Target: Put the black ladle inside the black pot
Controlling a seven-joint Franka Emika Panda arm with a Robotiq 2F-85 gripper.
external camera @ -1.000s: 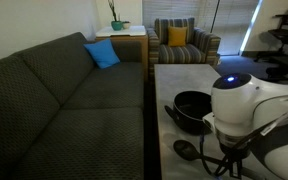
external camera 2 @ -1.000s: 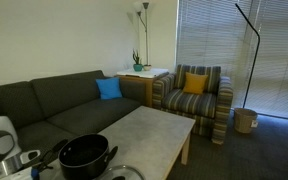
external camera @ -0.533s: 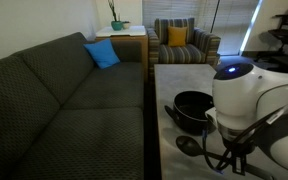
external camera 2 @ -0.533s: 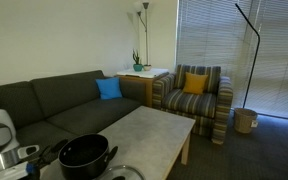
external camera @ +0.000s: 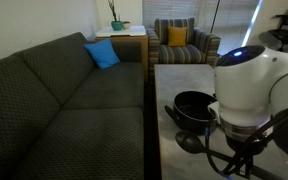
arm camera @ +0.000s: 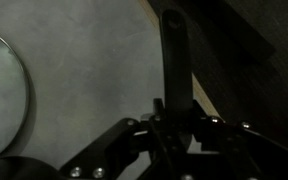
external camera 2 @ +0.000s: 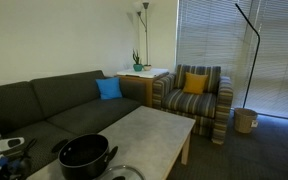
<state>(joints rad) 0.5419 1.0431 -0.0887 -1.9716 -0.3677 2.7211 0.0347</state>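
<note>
In the wrist view my gripper point(arm camera: 174, 108) is shut on the long thin handle of the black ladle point(arm camera: 173, 55). The handle runs straight away from the jaws, along the table's edge. An exterior view shows the ladle's oval bowl point(external camera: 187, 144) low over the table, just in front of the black pot point(external camera: 193, 107). The pot is deep and stands upright on the table, also in an exterior view point(external camera 2: 84, 154). The gripper's dark fingers show beneath the white arm point(external camera: 249, 90) in that exterior view. I cannot tell whether the ladle bowl touches the table.
A round glass lid point(arm camera: 2, 92) lies on the grey table point(arm camera: 89, 55) beside the pot, and its rim shows in an exterior view point(external camera 2: 124, 173). A dark sofa point(external camera: 54, 100) runs along the table's side. A striped armchair point(external camera 2: 194, 98) stands beyond the far end.
The arm has shifted up and slightly sideways, sliding almost out of one exterior view. The ladle stays gripped, and its bowl has barely moved. The pot and lid are still.
</note>
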